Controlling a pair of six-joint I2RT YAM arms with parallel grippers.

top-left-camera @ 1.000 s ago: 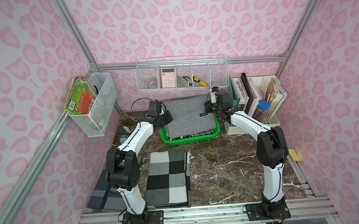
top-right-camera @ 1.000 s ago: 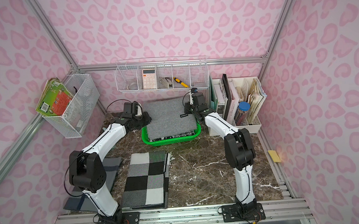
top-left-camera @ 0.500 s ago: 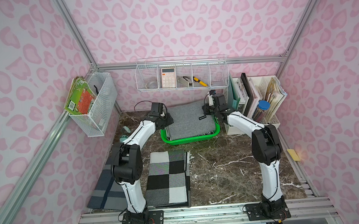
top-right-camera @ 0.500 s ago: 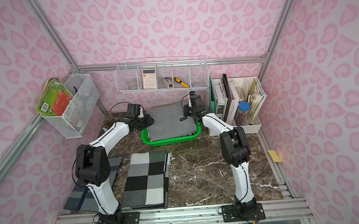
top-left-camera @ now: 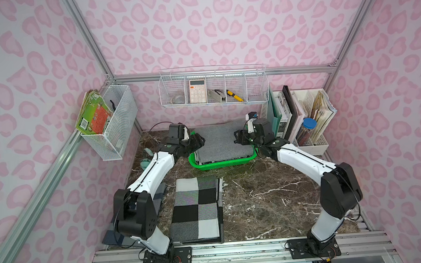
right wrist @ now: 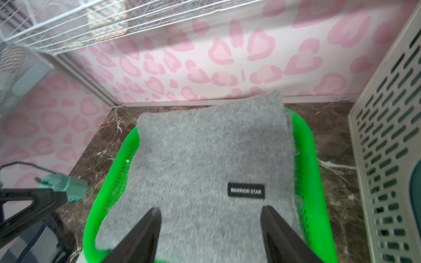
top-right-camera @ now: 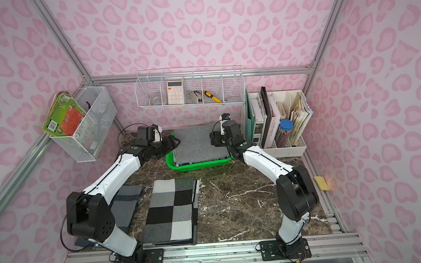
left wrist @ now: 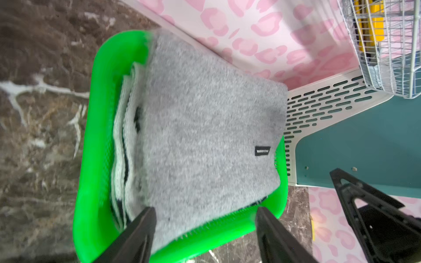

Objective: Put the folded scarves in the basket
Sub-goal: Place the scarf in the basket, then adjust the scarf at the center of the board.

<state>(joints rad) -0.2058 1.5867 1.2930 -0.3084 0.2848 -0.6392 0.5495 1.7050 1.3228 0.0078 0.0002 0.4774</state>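
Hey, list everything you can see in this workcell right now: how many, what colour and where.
table: one, brown marble, floor of the cell
basket: one, bright green, back centre of the table
grey scarf: one, grey, folded, lying in the basket
checked scarf: one, black, white and grey, folded, front of the table
dark cloth: one, dark grey-blue, folded, front left of the table
wire baskets: two, white, one on the left wall, one on the back wall
calculator: one, pale, in the back-wall wire basket
file organiser: one, white, back right, holding books
jar: one, blue lid, in the organiser
left gripper: one, black, open, at one end of the basket
right gripper: one, black, open, at the opposite end
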